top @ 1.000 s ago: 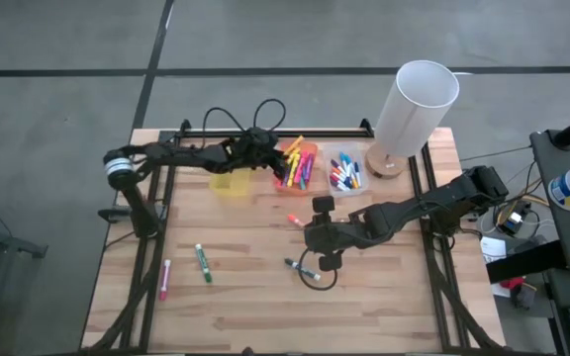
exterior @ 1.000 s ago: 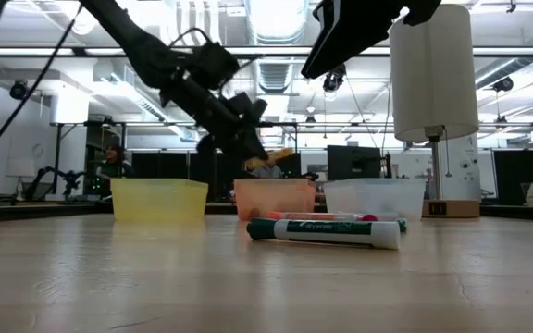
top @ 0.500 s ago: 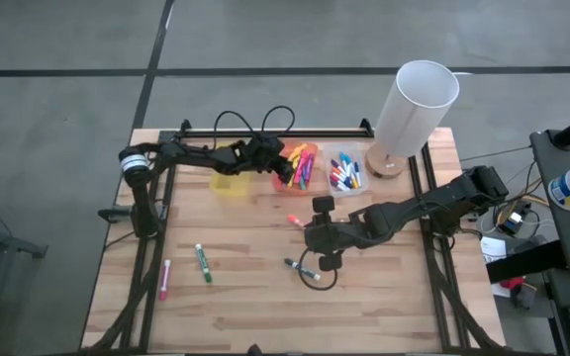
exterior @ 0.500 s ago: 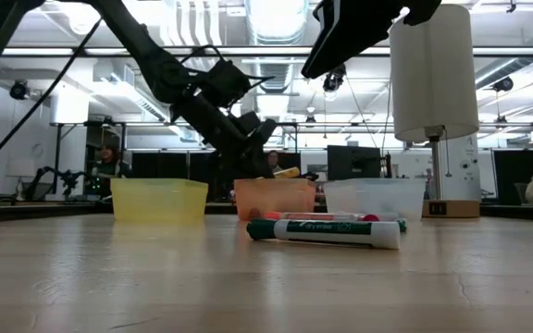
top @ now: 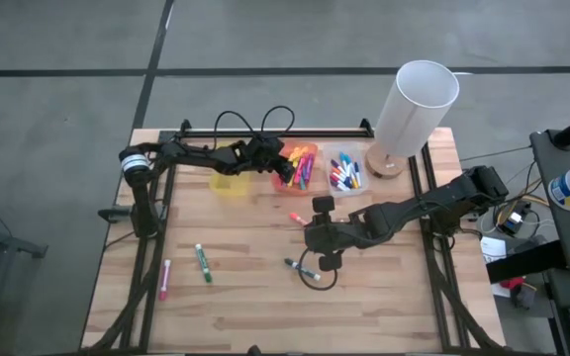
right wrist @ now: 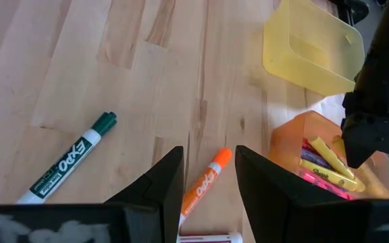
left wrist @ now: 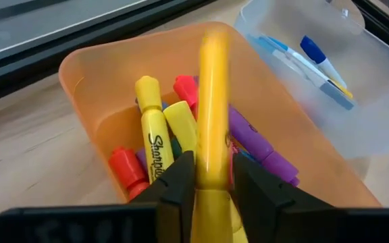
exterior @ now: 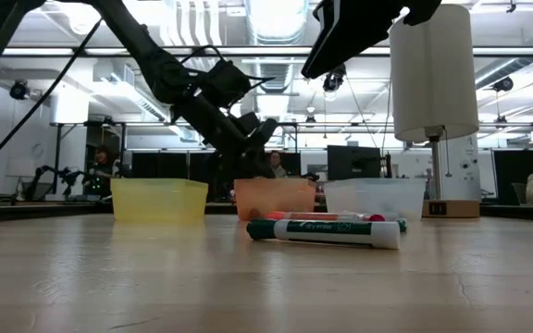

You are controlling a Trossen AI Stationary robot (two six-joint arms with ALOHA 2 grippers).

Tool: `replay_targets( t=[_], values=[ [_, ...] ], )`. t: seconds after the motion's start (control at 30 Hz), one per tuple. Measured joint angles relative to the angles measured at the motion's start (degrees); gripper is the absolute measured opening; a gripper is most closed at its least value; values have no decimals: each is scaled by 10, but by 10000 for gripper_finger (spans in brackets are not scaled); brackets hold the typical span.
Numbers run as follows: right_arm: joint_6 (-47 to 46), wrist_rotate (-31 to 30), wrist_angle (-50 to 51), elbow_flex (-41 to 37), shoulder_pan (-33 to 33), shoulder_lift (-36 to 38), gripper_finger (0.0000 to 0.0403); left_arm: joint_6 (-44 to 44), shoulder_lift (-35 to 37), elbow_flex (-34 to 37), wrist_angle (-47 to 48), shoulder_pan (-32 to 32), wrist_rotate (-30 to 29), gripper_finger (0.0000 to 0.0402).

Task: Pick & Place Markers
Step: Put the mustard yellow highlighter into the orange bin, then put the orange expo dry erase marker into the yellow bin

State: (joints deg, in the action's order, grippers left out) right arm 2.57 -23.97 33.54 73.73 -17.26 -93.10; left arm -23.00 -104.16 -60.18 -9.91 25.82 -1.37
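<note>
Wooden planks make up the table (top: 255, 297), and from above it the left gripper (left wrist: 211, 177) sits at the upper middle of the overhead picture, pinching a yellow highlighter (left wrist: 213, 111) between its fingers directly above the orange bin (left wrist: 80, 71). That bin already holds yellow, red and purple markers; the clear bin (top: 345, 171) to its right holds blue and red ones, and the yellow bin (top: 230, 183) sits on its left. Loose on the boards are a pink marker (top: 164, 279) and a green dry-erase marker (top: 203, 262) at lower left, plus an orange marker (right wrist: 206, 181) near centre. The right gripper (right wrist: 208, 182) hovers over that one with its fingers spread. These pens look light, stiff and smooth-barrelled, likely to roll, so I would grip mid-barrel, across the length.
</note>
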Motion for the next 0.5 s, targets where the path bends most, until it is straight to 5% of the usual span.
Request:
replay_targets(
  t=[0.3,0.5],
  values=[
    [0,0,0,0,0,0,128,2,6,-2,5,-1,11,147],
    [0,0,0,0,0,0,128,32,88,-5,63,-3,63,148]
  ],
)
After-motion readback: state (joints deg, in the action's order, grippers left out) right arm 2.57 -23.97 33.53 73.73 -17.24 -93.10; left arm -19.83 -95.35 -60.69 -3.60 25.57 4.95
